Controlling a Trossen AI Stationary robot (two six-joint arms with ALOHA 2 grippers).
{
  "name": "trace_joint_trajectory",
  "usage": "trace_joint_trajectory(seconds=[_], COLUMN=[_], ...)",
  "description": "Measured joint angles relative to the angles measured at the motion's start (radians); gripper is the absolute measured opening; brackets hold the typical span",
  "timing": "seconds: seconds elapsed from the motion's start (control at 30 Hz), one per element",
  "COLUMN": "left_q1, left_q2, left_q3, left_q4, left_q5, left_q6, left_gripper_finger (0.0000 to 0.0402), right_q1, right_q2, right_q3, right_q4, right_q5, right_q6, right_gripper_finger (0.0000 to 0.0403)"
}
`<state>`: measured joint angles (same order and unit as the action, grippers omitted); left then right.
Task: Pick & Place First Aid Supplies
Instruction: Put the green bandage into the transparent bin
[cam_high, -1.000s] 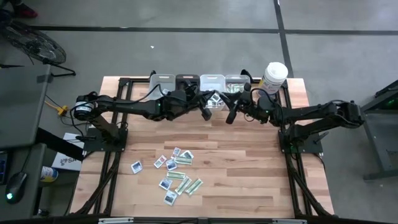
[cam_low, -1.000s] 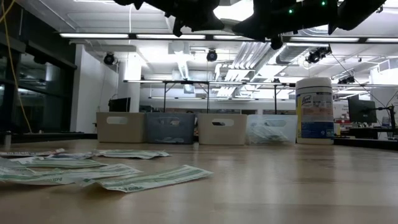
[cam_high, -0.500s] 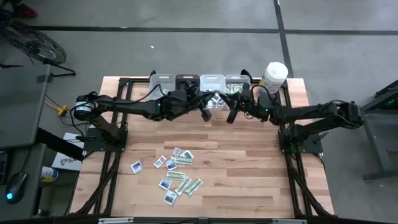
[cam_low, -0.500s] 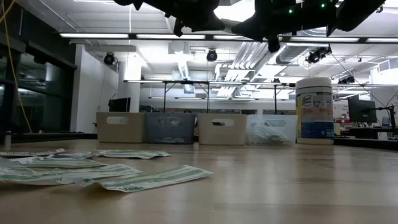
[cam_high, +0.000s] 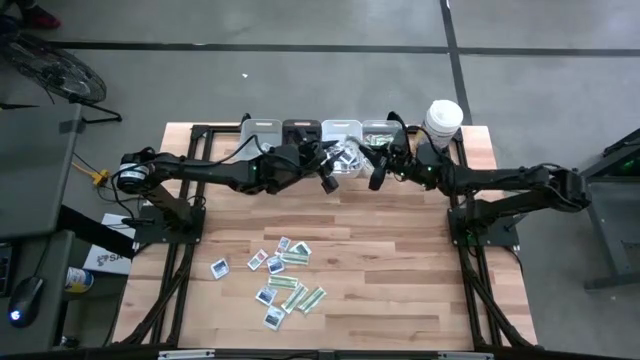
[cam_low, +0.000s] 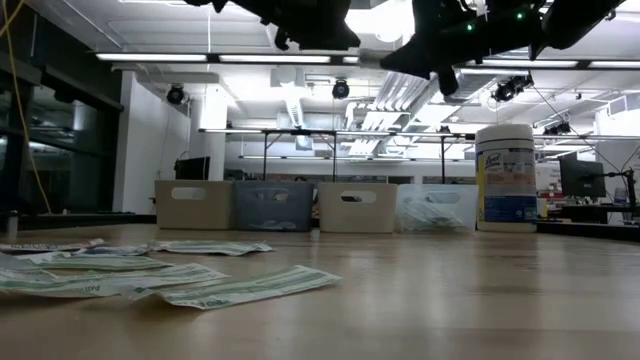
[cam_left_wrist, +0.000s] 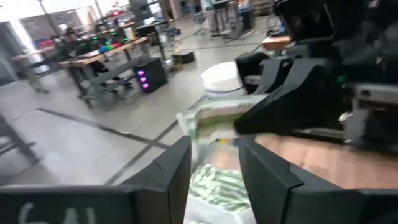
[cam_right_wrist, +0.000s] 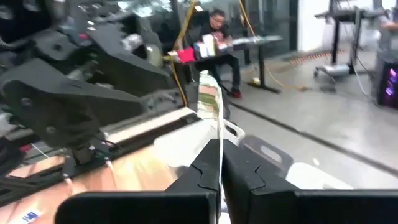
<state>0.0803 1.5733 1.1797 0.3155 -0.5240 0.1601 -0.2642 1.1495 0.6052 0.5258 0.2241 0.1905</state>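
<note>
Two dark robot arms meet above a row of bins at the far edge of a wooden table. The right gripper has its fingers clenched on a narrow green-and-white packet, which stands on edge between the fingertips in the right wrist view. The left gripper faces it just beside, its fingers parted, with the same packet hanging in the gap between them in the left wrist view; whether they touch it cannot be told.

Beneath the two grippers, the clear bin at the right end of the row holds more green-and-white strips. The white bin, the dark bin and the grey bin stand to its left, touching side by side. A tall white canister with a blue label stands just right of the row.

Well apart from the bins, nearer the table's front, the rest of the first aid supplies lie scattered flat on the wood: green-and-white strips mixed with squarish white packets marked in dark blue. A person sits at a desk in the room beyond.
</note>
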Motion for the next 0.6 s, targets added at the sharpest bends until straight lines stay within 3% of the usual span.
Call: trace_joint_trajectory(seconds=[0.2,0.43,0.6], left_q1=[0.011,0.038,0.045], left_q2=[-0.038,-0.108,-0.143], left_q3=[0.0,0.0,0.0], left_q4=[-0.068,-0.184,-0.243], left_q5=[-0.031,-0.045,-0.072], left_q6=[0.02,0.035,0.046], left_gripper_finger=[0.014,0.014,0.014], right_q1=[-0.077,-0.203,-0.26], right_q2=[-0.064,-0.09,-0.06], right_q3=[0.0,0.0,0.0], right_q4=[-0.213,-0.499,-0.551], right_q5=[0.006,0.01,0.01], right_q6=[0.092,0.307,0.438], right_gripper_finger=[0.0,0.0,0.0])
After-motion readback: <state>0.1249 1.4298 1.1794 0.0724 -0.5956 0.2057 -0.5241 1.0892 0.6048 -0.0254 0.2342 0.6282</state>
